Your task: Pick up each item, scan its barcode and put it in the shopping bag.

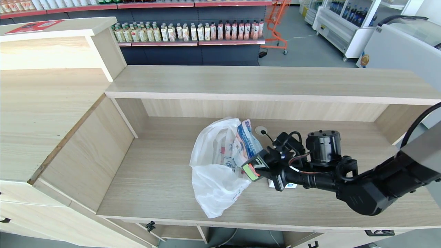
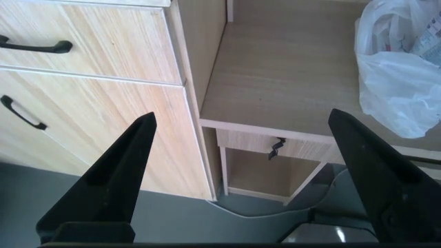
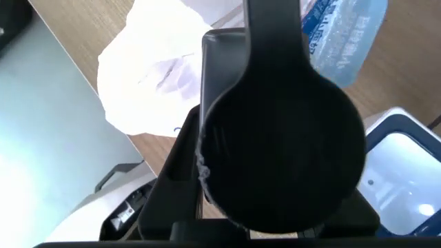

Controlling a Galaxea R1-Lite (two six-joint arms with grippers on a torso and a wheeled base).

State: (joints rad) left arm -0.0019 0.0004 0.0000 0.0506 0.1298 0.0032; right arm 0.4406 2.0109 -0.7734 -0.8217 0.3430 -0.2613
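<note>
- Shopping bag (image 1: 213,179) lay slumped on the wooden counter (image 1: 155,179): thin, crinkled white film, with a glossy blue-and-white packet (image 1: 246,139) poking from its mouth.
- Right gripper (image 1: 268,166) seemed clenched on a dark packaged item (image 1: 253,169). Aiming its barcode squarely at the scanner would likely read best.
- Left gripper (image 2: 241,117) hung released.

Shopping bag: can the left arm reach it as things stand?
Probably yes. The left gripper, jaws open and empty, hangs off the front of the counter; the top between it and the shopping bag is bare. The right gripper with its packaged item sits at the bag's other side.
</note>
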